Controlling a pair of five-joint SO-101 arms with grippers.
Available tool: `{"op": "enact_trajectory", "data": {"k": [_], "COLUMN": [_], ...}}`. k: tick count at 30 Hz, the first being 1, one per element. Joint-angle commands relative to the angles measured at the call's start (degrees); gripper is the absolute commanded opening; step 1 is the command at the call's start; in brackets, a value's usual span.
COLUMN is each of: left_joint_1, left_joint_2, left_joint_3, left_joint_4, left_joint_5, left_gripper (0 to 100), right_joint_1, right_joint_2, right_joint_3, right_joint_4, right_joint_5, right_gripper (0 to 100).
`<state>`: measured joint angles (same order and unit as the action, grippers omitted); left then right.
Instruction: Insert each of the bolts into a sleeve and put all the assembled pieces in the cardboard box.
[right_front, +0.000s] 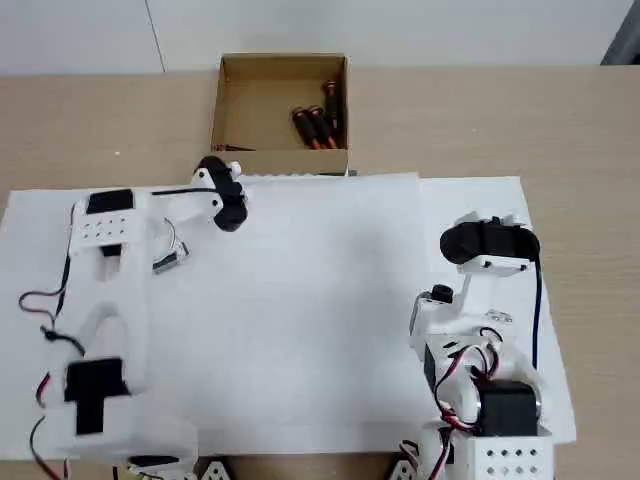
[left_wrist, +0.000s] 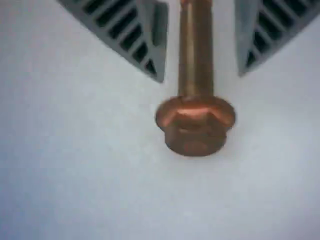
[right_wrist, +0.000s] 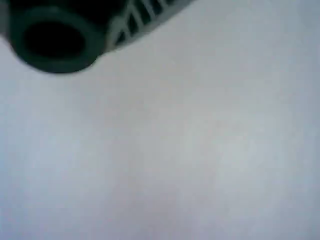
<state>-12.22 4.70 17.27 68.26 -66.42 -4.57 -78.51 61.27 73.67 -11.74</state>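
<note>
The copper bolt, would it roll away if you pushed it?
Probably it would roll in a curve, not straight: the bolt has a round shaft but a wider head. It looks like solid metal, so it is likely stiff and heavy for its size.

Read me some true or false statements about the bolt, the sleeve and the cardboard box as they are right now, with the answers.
1. The left gripper is open around a copper-coloured bolt, head outward. True.
2. The cardboard box is empty. False: several assembled pieces lie in its right half.
3. A black sleeve is at the right gripper. True.
4. The bolt is already inside the sleeve. False: the bolt is with the left arm and the sleeve with the right, far apart across the table.
</note>
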Motion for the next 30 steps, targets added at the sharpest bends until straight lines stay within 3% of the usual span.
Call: {"op": "enact_trajectory", "data": {"k": [1, 12, 18, 30], "left_joint_1": [-1.41, -2.2, -2.2, -0.97], "left_joint_2": [3.78, 10.81, 8.44, -0.88], "left_joint_3": [-6.73, -12.53, -12.7, -12.53], "left_joint_4": [-0.79, 3.6, 3.69, 12.48], "left_joint_5": [-0.62, -0.62, -0.62, -1.76], "left_gripper": [9, 9, 9, 9], "right_joint_1": [0.4, 0.4, 0.4, 0.4], "right_joint_2": [-0.57, -0.22, -0.22, -0.13], "right_joint_3": [-0.26, -0.18, -0.18, -0.18], "right_joint_4": [-1.36, -2.59, -2.86, -2.86], "right_joint_5": [0.62, 0.62, 0.62, 0.62], "right_gripper": [0.3, 0.3, 0.3, 0.3]}}
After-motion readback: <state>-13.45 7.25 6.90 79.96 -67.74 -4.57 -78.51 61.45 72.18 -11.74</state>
